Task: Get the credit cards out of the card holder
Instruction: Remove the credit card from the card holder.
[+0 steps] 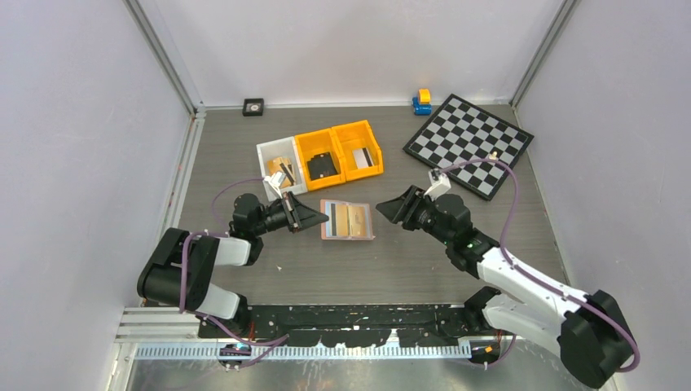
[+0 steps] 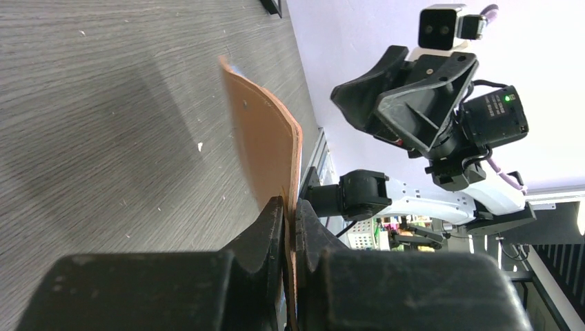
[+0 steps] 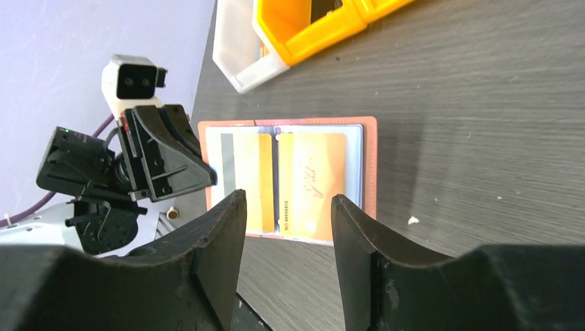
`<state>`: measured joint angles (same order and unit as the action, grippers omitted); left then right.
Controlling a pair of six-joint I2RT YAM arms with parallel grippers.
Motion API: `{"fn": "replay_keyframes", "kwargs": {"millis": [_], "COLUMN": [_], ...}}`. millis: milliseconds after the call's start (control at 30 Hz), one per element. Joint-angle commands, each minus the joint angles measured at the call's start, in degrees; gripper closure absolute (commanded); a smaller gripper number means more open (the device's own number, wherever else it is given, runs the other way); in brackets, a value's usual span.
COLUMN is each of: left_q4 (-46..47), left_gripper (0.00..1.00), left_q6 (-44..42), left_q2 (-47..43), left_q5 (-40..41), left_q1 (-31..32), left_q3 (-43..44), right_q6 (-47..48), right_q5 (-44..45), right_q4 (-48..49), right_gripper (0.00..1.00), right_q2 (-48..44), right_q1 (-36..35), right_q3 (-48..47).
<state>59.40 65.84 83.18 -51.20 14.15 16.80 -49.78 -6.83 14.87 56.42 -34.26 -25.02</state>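
Grey wood-grain table [image 1: 367,273], pale walls on three sides. The card holder [image 3: 370,165] is held open, pockets up, above mid-table between my two grippers and just in front of the bins.

Left gripper [image 2: 290,205]: clamped on the holder's left edge, leather pinched between both fingers. The flap bows a little in the pinch. The holder is off the table.

Right gripper [image 3: 288,203]: fingers spread, nothing in them. It hovers near the holder's right side, apart from it, aimed across the open face.

Cards [image 3: 312,176]: both look seated in the clear pockets, one gold face per half. The left half also shows a pale strip with a dark stripe at its outer edge. None is out yet.

Step, as I judge it: holder opened and anchored, first extraction about to begin. The next move calls for my right fingers to come in low, catch an exposed card edge and draw it out along the pocket, with my left holding the holder so it does not move. Which way the pockets open is not clear from these views.

Bins, behind the holder:
- White bin [image 1: 264,169]: a few tan and dark pieces, too small to identify.
- Middle orange bin [image 1: 302,163]: several flat black cards, overlapping.
- End orange bin [image 1: 355,127]: a flat pale piece with a dark stripe, possibly a card.
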Motion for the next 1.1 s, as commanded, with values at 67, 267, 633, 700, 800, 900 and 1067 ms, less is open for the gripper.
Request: {"fn": "replay_keyframes", "kwargs": {"millis": [67, 267, 633, 700, 800, 900, 1067], "left_q4": [4.1, 6.0, 18.7, 20.1, 21.3, 21.5, 21.5], "left_gripper": [1.00, 1.00, 1.00, 1.00, 1.00, 1.00, 1.00], "left_q6": [0.6, 2.0, 9.3, 10.0, 10.7, 10.8, 10.9], "left_q2": [0.3, 1.2, 6.7, 7.5, 7.9, 7.6, 7.0], "left_q5": [-0.7, -0.8, -1.9, -2.0, -2.0, -2.1, -2.1], "left_q1": [0.0, 0.1, 0.3, 0.5, 0.7, 0.7, 0.7], "left_q3": [1.3, 1.0, 0.3, 0.3, 0.3, 0.3, 0.2], "right_q6": [3.6, 2.5, -6.1, -6.8, -7.1, -8.2, -9.3], "right_q5": [6.6, -9.2, -23.2, -24.0, -24.4, -25.1, -26.0], "right_q4": [-3.9, 9.3, 29.0, 30.6, 31.2, 33.3, 35.3], "right_gripper": [0.46, 0.48, 0.56, 0.56, 0.56, 0.56, 0.57], "right_q2": [-6.4, -0.3, 18.2, 19.6, 21.1, 22.7, 24.4], "right_q1": [0.2, 0.2, 0.0, -0.2, -0.4, -0.4, -0.5], "right_q3": [-0.5, -0.4, -1.6, -1.8, -2.1, -2.1, -2.2]}}
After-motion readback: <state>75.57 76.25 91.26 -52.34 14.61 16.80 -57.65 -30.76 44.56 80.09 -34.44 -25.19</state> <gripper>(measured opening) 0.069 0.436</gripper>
